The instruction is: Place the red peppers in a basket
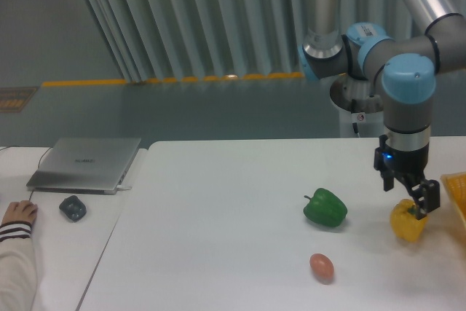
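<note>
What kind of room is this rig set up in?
Probably a robotics lab or workshop: a white table beside a pedestal-mounted arm, yellow floor tape along a grey ribbed wall, and a laptop with a person's hand at a side desk.
</note>
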Available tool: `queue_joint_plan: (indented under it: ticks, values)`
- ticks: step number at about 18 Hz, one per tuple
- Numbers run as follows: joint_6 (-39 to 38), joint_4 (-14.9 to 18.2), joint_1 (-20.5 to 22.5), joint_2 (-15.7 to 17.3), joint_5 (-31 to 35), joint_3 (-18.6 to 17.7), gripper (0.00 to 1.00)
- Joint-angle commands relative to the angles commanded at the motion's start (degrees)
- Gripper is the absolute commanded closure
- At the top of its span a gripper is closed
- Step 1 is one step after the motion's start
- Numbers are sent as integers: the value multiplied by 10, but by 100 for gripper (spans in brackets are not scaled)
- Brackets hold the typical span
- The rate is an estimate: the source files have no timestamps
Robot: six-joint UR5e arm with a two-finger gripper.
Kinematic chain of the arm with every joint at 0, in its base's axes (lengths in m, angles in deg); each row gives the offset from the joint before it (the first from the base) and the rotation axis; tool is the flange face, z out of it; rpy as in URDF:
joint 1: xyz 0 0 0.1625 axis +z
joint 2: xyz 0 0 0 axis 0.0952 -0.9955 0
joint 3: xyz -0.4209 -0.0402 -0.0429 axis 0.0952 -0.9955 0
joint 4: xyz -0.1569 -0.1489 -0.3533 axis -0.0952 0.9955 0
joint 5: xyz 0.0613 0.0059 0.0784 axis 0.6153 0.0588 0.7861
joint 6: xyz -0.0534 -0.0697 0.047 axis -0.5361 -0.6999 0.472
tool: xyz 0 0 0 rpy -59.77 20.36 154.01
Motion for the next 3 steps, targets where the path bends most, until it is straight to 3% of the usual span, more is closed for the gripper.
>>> queue_joint_plan:
  ticks: [3]
  values:
    - [0, 0, 0, 0, 0, 0, 0]
